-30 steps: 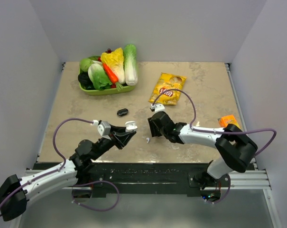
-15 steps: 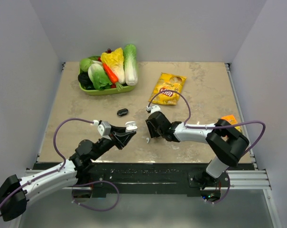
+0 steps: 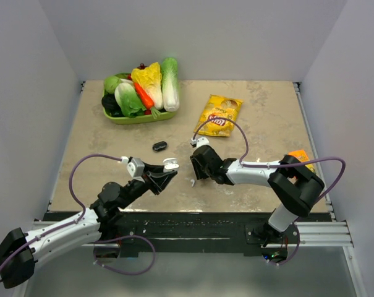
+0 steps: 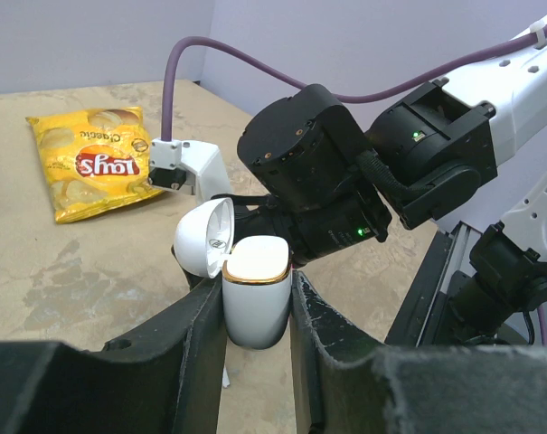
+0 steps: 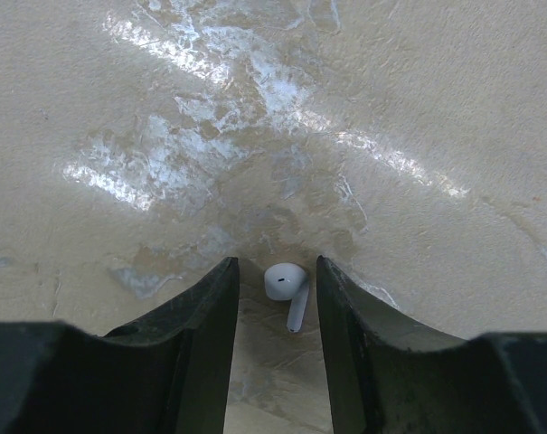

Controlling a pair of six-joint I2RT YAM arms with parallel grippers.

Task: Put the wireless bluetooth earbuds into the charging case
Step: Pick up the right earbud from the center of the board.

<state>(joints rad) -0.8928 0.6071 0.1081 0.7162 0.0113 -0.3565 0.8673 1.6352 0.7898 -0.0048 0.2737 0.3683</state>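
Note:
My left gripper is shut on the white charging case and holds it above the table with its lid open. In the left wrist view the case sits upright between the fingers, gold rim up, lid flipped to the left. One white stemmed earbud lies on the table. My right gripper is low over it. In the right wrist view the gripper is open, and the earbud lies between the fingertips, touching neither. No other earbud shows.
A small dark oval object lies on the table behind the grippers. A green tray of vegetables stands at the back left. A yellow chip bag lies at the back centre and an orange packet at the right edge.
My right gripper has shifted a little to the left, closer over the earbud, then held still. The left gripper and the case have not moved.

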